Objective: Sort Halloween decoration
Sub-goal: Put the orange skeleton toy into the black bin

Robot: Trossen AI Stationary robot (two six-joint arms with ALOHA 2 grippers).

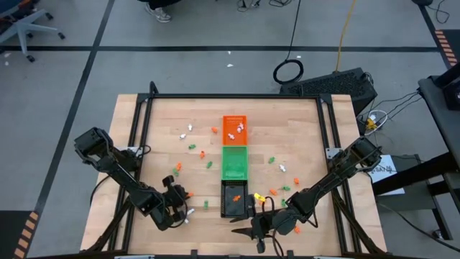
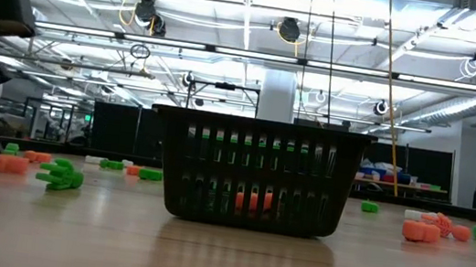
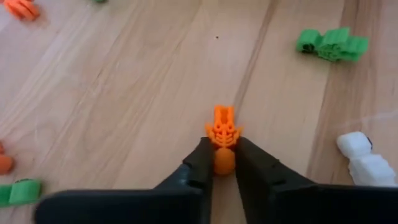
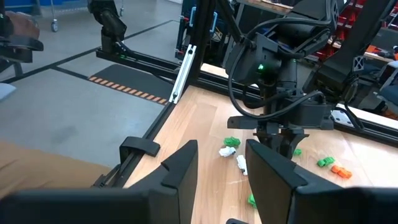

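Observation:
Small orange, green and white Halloween decoration pieces lie scattered on the wooden table (image 1: 158,144). My left gripper (image 3: 222,144) is low over the table's near left part (image 1: 181,203) and is shut on one orange trinket (image 3: 222,132). A green piece (image 3: 333,43) and a white piece (image 3: 364,158) lie close by. My right gripper (image 4: 221,163) hangs open with nothing in it above the near edge, right of the black tray (image 1: 251,229), and faces the left arm. My left gripper pinches the orange trinket's rounded near end (image 3: 224,163) between its two fingers. The fingers (image 3: 200,160) slant down at it from above. The trinket lies on the table, and its ribbed end (image 3: 222,118) sticks out past the fingertips.
Three small trays stand in a row down the table's middle: orange (image 1: 234,129) at the far end, green (image 1: 234,162), and black (image 1: 234,200) nearest, which fills the middle of the low view (image 2: 256,173). Black frame rails (image 1: 136,122) line the table's sides.

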